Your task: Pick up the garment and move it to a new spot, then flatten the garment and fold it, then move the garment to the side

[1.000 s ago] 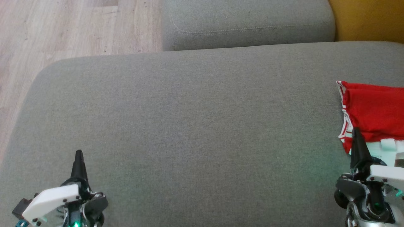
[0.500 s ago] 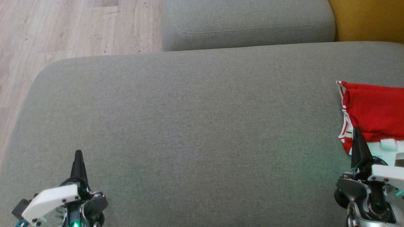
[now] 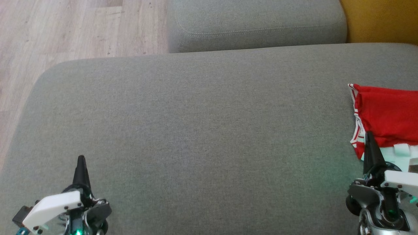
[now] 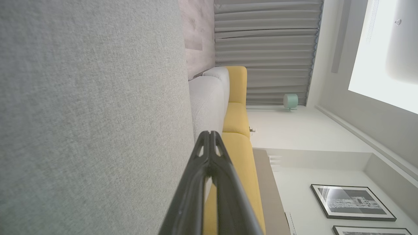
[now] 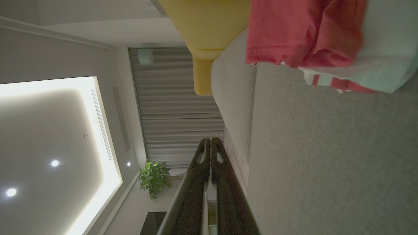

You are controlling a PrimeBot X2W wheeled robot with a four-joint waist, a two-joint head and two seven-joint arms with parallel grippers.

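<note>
The folded red garment [image 3: 387, 116] with white striped trim lies at the right edge of the grey cushion [image 3: 196, 130]; the right wrist view shows the garment [image 5: 294, 32] at its top right. My right gripper [image 3: 369, 135] is shut and empty, its tip just in front of the garment's near left corner. My left gripper [image 3: 81, 159] is shut and empty, low at the near left of the cushion. In the wrist views both fingers [image 4: 209, 143] [image 5: 209, 145] lie pressed together with nothing between them.
A second grey cushion [image 3: 254, 23] lies behind the seat, with a yellow cushion [image 3: 382, 19] at the back right. Wooden floor [image 3: 65, 29] shows beyond the cushion's left and far-left edge. Curtains [image 4: 264, 49] and framed pictures [image 4: 352, 202] stand in the room.
</note>
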